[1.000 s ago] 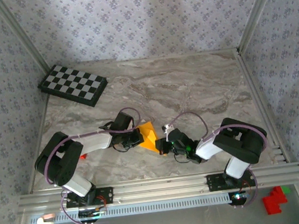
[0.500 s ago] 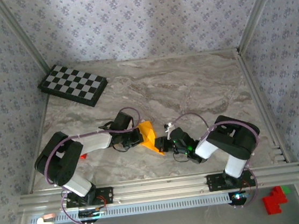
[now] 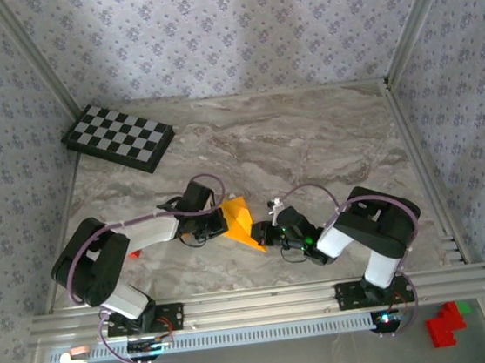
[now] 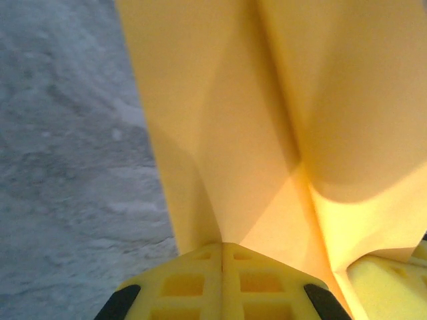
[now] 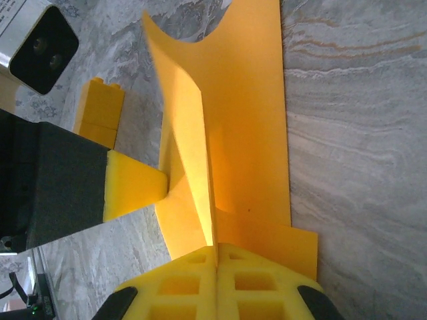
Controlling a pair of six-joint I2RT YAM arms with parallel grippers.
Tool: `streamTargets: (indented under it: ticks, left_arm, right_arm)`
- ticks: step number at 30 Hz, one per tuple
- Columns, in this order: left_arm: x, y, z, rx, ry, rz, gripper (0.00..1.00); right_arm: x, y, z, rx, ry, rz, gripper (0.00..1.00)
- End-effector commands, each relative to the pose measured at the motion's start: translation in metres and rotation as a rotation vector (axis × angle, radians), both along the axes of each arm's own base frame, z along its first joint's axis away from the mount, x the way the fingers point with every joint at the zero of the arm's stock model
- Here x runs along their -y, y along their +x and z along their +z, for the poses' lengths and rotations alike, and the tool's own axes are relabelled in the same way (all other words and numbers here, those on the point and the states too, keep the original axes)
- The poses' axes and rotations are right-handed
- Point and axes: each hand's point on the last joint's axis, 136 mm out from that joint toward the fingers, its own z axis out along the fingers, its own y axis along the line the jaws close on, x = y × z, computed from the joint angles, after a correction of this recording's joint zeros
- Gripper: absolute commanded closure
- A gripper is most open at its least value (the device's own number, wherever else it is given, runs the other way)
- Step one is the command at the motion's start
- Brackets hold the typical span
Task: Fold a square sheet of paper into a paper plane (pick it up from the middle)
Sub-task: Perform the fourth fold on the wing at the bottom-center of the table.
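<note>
Left jaws are found clenched on the square sheet of paper (image 3: 240, 222). From the left wrist, the yellow fingers (image 4: 220, 287) are seen pressed together with an edge of the sheet pinched between them. The left arm (image 3: 147, 232) is stretched low across the bench (image 3: 325, 137) toward its middle. A checkered board (image 3: 119, 138) is recorded well apart from it, at the far left corner. A small orange block (image 5: 100, 113) is noted on the bench near the left jaws, and nothing is touching it.

The sheet is held at mid-bench, toward the front edge, between the two arms. It is not flat. A lengthwise fold is raised as an upright ridge, and at least one panel appears to lie on the bench beside it. Further slanting creases are visible from the left wrist.

Right jaws are likewise closed, their fingers (image 5: 217, 287) gripping the raised ridge at the end nearest them. The right arm (image 3: 366, 229) is bent in from the right.

Progress is assessed as partial. The centre crease is judged to be made, and the sheet has been narrowed. A slim pointed dart is not yet formed. The nose and wing folds are judged outstanding, though the parts hidden by the jaws cannot be confirmed.
</note>
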Motion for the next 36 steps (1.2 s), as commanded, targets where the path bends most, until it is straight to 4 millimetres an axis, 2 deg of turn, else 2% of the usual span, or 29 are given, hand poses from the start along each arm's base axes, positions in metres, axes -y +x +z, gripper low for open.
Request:
streamTargets:
  ticks: [1,9,20,36]
  left_arm:
    - [-0.006,0.008,0.015,0.039,0.028,-0.003,0.94]
    - [0.026,0.01,0.04,0.076,-0.087,-0.089,0.92]
    - [0.056,0.01,0.033,0.037,-0.128,-0.163,0.93]
    - [0.066,0.015,0.025,0.026,-0.131,-0.177,0.92]
  right_arm:
    - [0.014,-0.01,-0.026,-0.069,-0.096,-0.001,1.0]
    - [0.016,-0.011,-0.03,-0.081,-0.106,-0.003,1.0]
    - [0.021,-0.011,-0.031,-0.081,-0.109,-0.017,1.0]
    - [0.022,-0.011,-0.034,-0.089,-0.109,-0.023,0.99]
